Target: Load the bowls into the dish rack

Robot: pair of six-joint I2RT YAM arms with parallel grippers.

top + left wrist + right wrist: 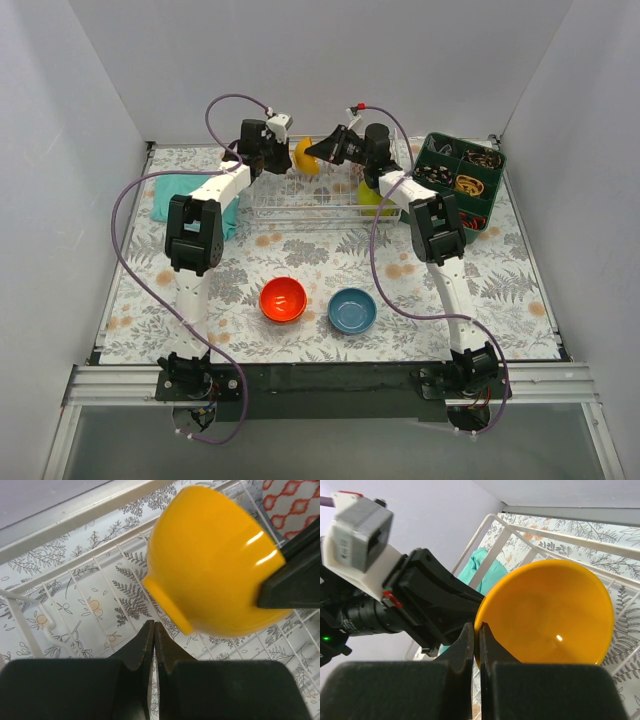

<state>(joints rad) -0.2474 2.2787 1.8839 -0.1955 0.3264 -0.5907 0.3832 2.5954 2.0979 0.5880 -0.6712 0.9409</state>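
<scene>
Bowls nearest the arm bases?
– Red-orange bowl (283, 299) and blue bowl (352, 310), side by side on the counter (500, 290).
Farther back?
– Right end effector (475, 630) clamps the rim of the orange-yellow bowl (550, 615), tilted above the dish rack (290, 205). Left end effector (154, 632) is closed, empty, its tips just under that bowl's foot. A lime-green bowl (368, 197) sits at the rack's right end.

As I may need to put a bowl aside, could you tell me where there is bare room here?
Free: the mat between the dish rack and the red bowl and blue bowl; the rack's left and middle floor. Crowded: over the rack, where the left gripper and right gripper meet at the yellow bowl; its right end holds the lime bowl.
</scene>
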